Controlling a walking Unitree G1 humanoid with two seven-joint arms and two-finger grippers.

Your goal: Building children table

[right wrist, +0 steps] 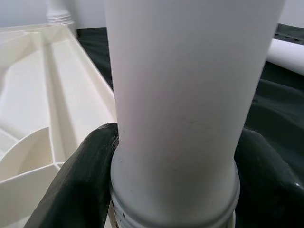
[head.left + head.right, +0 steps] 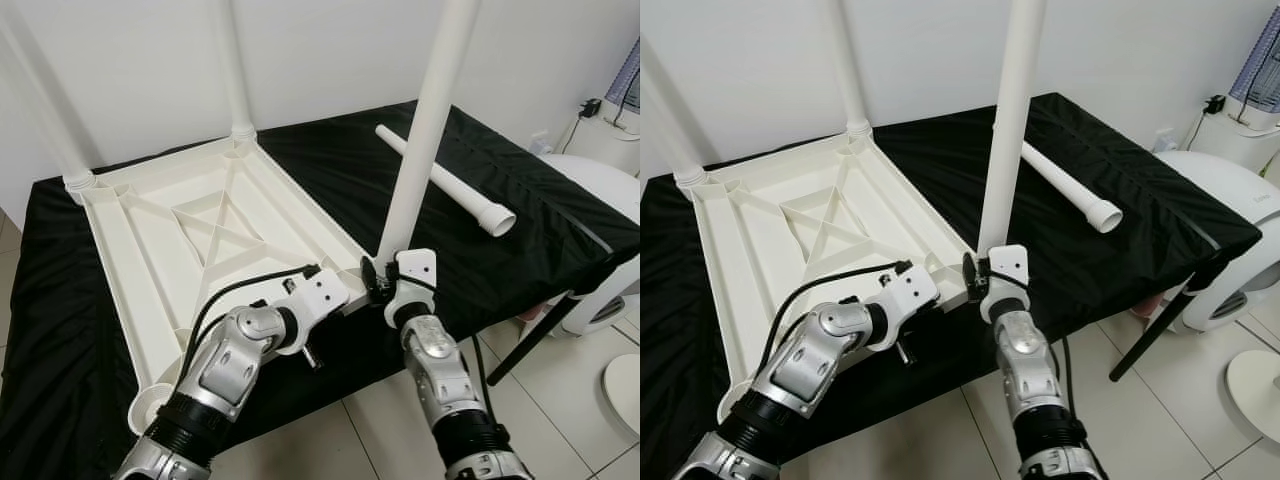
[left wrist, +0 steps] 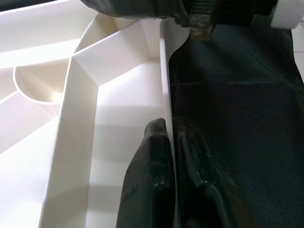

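Left tool (image 3: 168,156) clamped on the near edge wall of the upside-down tabletop (image 2: 215,235), one finger inside the rim, one outside against the black cloth. Right tool (image 1: 175,180), just beside the left tool, fingers closed round the base of a white leg (image 2: 425,130); leg's long axis is near vertical, top end pointing up out of frame, foot at the tabletop's near corner. Beyond the tools: tabletop lies flat on the black-covered surface (image 2: 330,150), ribs up, two more legs (image 2: 236,70) standing upright at its far corners. Beyond the right tool, a loose leg (image 2: 445,182) lies flat on the cloth, axis diagonal, socket end towards the surface edge.
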